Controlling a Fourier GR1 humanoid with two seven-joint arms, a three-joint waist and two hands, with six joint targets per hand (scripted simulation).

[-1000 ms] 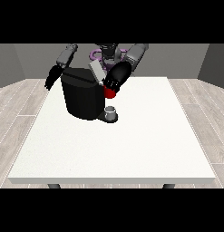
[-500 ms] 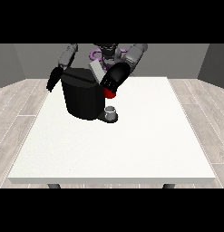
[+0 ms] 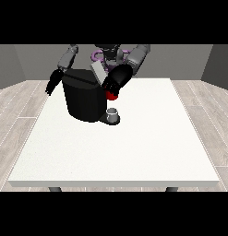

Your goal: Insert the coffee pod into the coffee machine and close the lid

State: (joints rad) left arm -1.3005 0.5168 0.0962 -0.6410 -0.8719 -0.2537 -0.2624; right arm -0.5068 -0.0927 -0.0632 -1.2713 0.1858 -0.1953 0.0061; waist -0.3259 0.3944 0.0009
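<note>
The black coffee machine [image 3: 82, 99] stands at the table's back left, its grey lid [image 3: 98, 72] tilted up and open. The hand at the view's right [image 3: 117, 79] hovers beside the lid at the machine's upper right corner, just above a red thing at the machine [image 3: 112, 96]. The pod does not show plainly. A small grey thing [image 3: 113, 113] sits on the machine's base under the red thing. The hand at the view's left [image 3: 52, 84] hangs apart from the machine's left side with its fingers pointing down and nothing in it.
The white table [image 3: 134, 147] stretches wide towards the camera and to the right of the machine. The robot's torso [image 3: 107, 53] rises behind the machine at the table's far edge.
The hand at the view's right has shifted slightly left, closer to the open lid. The hand at the view's left has sunk a little.
</note>
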